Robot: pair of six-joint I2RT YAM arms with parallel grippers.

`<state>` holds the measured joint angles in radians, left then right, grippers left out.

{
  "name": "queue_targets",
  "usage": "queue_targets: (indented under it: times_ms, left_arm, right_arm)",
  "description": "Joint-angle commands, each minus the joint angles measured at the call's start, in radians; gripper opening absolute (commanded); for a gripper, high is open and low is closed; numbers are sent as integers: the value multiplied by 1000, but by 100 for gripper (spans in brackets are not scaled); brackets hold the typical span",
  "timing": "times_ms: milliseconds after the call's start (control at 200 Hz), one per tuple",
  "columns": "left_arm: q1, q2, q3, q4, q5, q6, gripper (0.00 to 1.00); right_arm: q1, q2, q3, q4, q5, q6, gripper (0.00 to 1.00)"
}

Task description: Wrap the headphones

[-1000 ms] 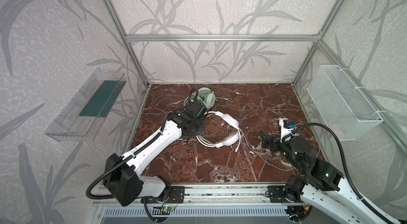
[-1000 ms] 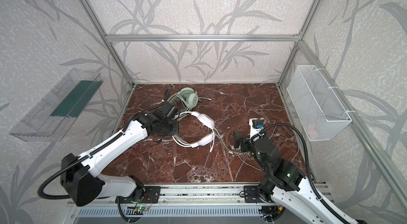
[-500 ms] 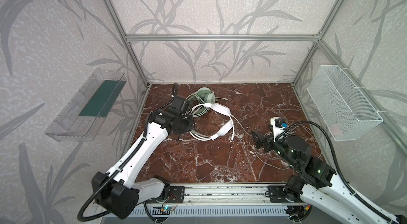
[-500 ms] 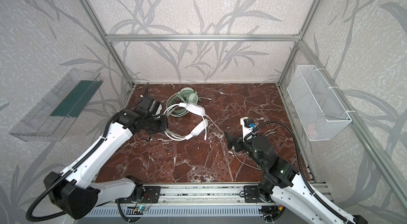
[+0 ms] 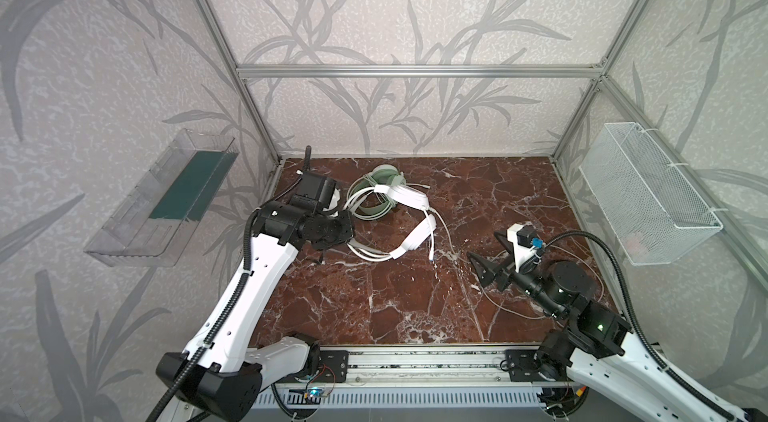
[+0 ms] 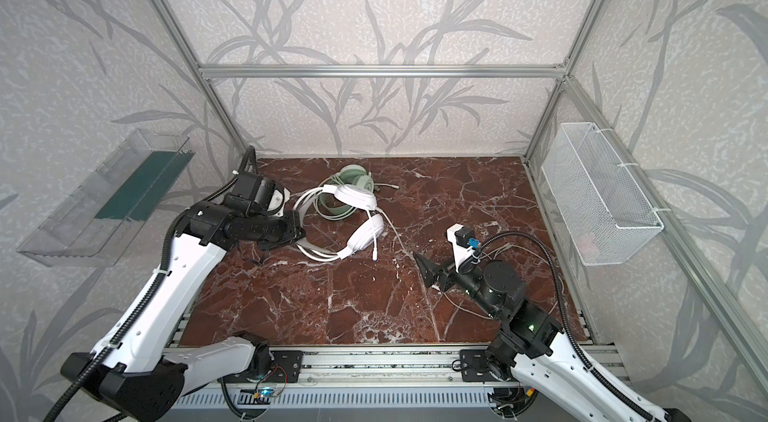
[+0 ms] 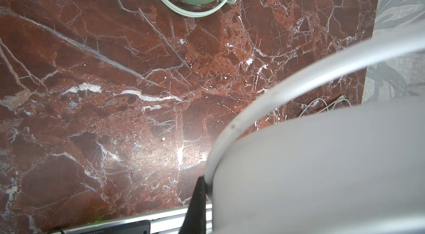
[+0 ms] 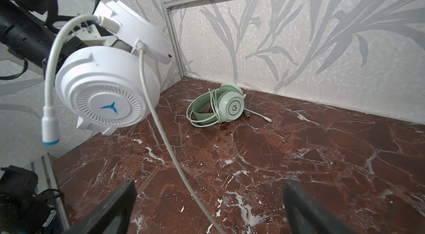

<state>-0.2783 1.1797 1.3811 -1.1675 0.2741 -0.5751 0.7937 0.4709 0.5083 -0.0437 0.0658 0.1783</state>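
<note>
The left gripper point(image 5: 352, 238) is clamped on the white headset point(image 5: 415, 239), a hard-plastic over-ear set with round cups and a blue logo. Since a second ago it has drawn the set from the middle of the red-brown marble tabletop point(image 5: 395, 308) back toward the left rear. In both top views the white upper cup now overlaps the mint-green headset point(image 5: 384, 177), a round-cupped set with its own cord looped round the band, which lies unmoved near the back wall. The right gripper point(image 5: 490, 254) has barely shifted: it hovers over the right of the tabletop with its jaws spread wide and nothing between them. The white headset's pale cable point(image 5: 446, 233) trails from the upper cup down onto the marble toward the right arm. The top views do not settle whether the white headset touches the stone, but the right wrist view does. There it hangs clear of the tabletop with the logo cup facing the lens, and its microphone boom point(image 8: 49, 115), tipped in blue, droops beside it. The pale cable drops past the cup and runs on between the right gripper's black fingers point(image 8: 110, 207). The left wrist view is mostly blocked by blurred white plastic close to the lens. It shows one dark finger point(image 7: 196, 203) against that plastic, and the mint-green band at the far edge.
</note>
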Motion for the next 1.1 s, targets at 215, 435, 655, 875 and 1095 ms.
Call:
queue_targets:
  times_ms: [215, 435, 655, 875, 1095]
  left_arm:
    - [62, -36, 151, -51, 186, -17, 0]
    - [64, -81, 180, -61, 207, -21, 0]
    - [64, -81, 200, -61, 249, -38, 0]
    - [64, -60, 221, -56, 293, -49, 0]
    - [64, -52, 223, -60, 275, -43, 0]
  right_arm:
    - [3, 105, -44, 116, -174, -53, 99]
    - [3, 160, -98, 227, -107, -70, 99]
    - [2, 200, -110, 242, -57, -93, 99]
    - [-25, 169, -140, 272, 25, -66, 99]
    - [-119, 208, -121, 292, -65, -27, 100]
